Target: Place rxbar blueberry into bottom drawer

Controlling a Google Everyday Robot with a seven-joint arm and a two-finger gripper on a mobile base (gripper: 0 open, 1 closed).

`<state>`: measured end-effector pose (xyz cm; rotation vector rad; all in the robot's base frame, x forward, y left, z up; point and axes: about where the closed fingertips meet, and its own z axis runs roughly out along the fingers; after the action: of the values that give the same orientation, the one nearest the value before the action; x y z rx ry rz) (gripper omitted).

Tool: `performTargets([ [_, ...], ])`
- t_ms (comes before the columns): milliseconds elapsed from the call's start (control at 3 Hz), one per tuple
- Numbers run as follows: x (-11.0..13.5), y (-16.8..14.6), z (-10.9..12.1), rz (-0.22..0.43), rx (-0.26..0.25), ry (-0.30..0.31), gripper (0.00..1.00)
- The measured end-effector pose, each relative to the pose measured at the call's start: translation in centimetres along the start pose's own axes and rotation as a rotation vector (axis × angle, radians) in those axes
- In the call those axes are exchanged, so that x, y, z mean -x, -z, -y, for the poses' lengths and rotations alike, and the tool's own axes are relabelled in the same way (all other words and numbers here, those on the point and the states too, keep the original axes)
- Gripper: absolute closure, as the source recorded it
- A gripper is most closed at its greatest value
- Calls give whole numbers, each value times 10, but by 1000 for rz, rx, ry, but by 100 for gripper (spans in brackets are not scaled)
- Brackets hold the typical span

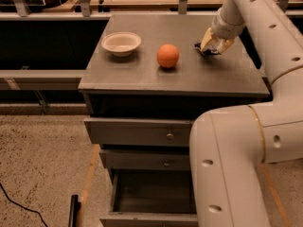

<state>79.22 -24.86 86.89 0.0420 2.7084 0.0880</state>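
Item 1. The white robot arm (236,164) fills the right side of the frame, rising from the lower right and reaching over to the upper right.

Item 2. A grey cabinet stands at centre, and its worktop (189,77) carries three loose items.

Item 3. The bottom drawer (147,220) is pulled out at the lower centre, its deep grey interior open to view. Nothing can be made out inside the part that shows. The two upper drawers (137,131) above it are shut, each with a small round knob (170,136).

Item 4. A pale bowl (121,43) sits upright at the worktop's upper left.

Item 5. An orange ball (168,56) rests near the middle, apart from the bowl.

Item 6. The gripper (210,45) is down at the worktop's upper right, well right of the ball. It is closed on the rxbar blueberry.

Item 7. The rxbar blueberry (202,49) shows as a small dark sliver held between the gripper's fingertips.
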Motion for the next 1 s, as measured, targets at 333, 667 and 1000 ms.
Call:
performTargets([
  [333,-22,88,-19,25,205,62,100],
  [667,-22,86,-19,23,204,61,100],
  [1000,-31,96,-21,0,215,36,100],
])
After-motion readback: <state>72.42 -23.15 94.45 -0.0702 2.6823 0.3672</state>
